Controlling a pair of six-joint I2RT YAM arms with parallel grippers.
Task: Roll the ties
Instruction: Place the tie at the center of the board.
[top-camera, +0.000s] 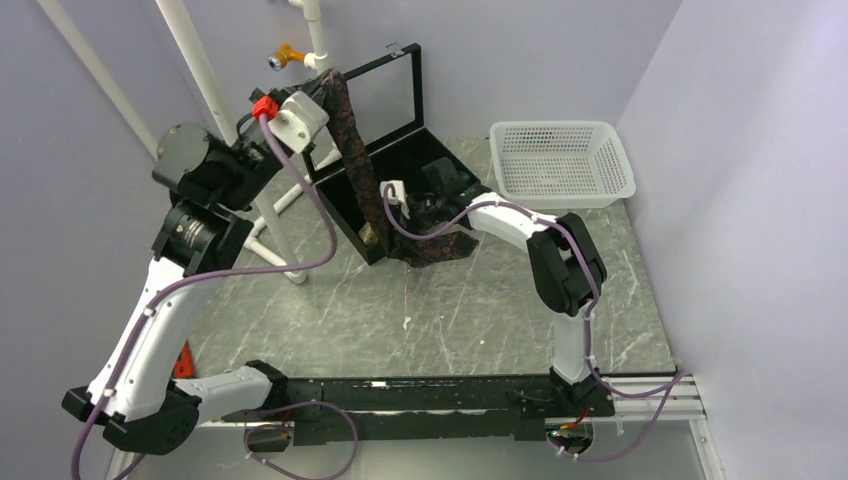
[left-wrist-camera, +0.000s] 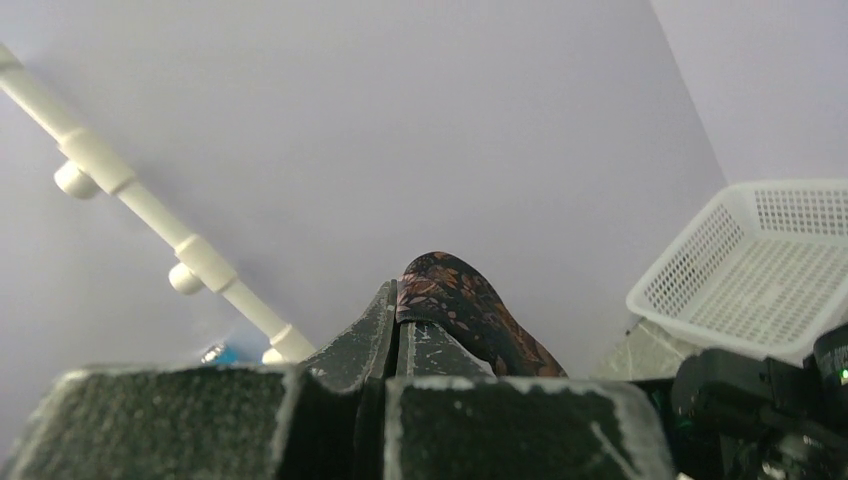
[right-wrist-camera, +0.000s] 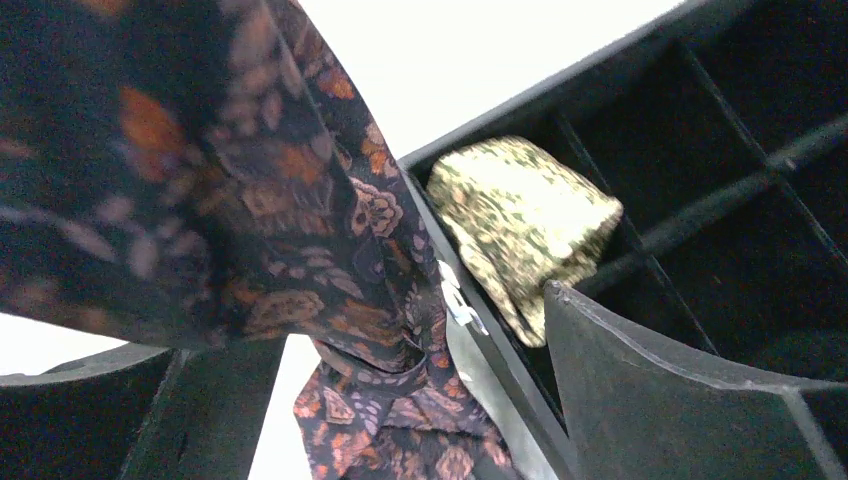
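A dark brown-maroon tie (top-camera: 352, 150) with an orange floral pattern hangs from my raised left gripper (top-camera: 325, 88), which is shut on its upper end. Its lower part lies bunched on the table (top-camera: 437, 247) in front of the black box (top-camera: 400, 150). In the left wrist view the fingers (left-wrist-camera: 430, 345) pinch the tie (left-wrist-camera: 465, 305) at the tips. My right gripper (top-camera: 412, 208) is low by the box, open; the hanging tie (right-wrist-camera: 300, 230) passes between its fingers (right-wrist-camera: 680, 400), touching neither pad. A rolled tan speckled tie (right-wrist-camera: 520, 215) sits in a box compartment (top-camera: 370, 235).
The black divided box has its lid (top-camera: 385, 75) standing open at the back. A white mesh basket (top-camera: 562, 160) stands at the back right, seen also from the left wrist as a basket (left-wrist-camera: 760, 270). White pipe frame (top-camera: 200, 60) rises at the left.
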